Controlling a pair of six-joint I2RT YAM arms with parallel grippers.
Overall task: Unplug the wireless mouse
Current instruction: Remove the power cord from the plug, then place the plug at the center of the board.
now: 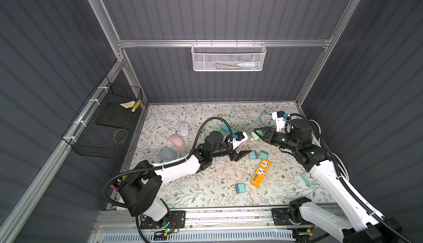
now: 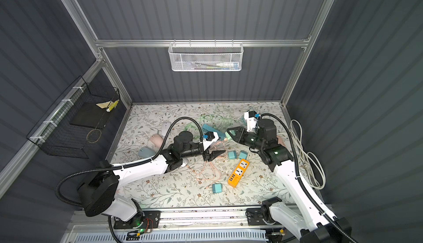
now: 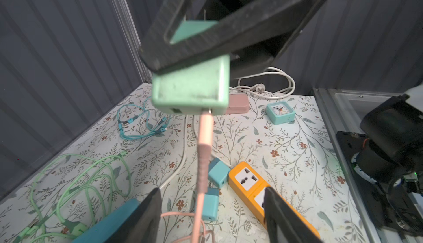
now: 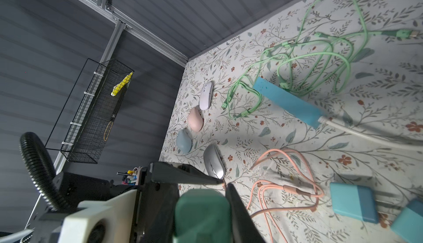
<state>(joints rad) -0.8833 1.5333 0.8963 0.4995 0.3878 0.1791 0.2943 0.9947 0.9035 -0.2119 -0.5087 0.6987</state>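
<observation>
Here the pink cable, plugged into the charger held by the right tool, is straddled by the half-open left tool.

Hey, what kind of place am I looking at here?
Probably a robot lab cell: left arm and right arm on a base rail, aluminium frame around grey panels, floral table littered with cables.

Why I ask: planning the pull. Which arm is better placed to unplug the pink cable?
Probably left. The left gripper is open with the pink cable between its fingers; the right gripper is shut on the green charger.
</observation>
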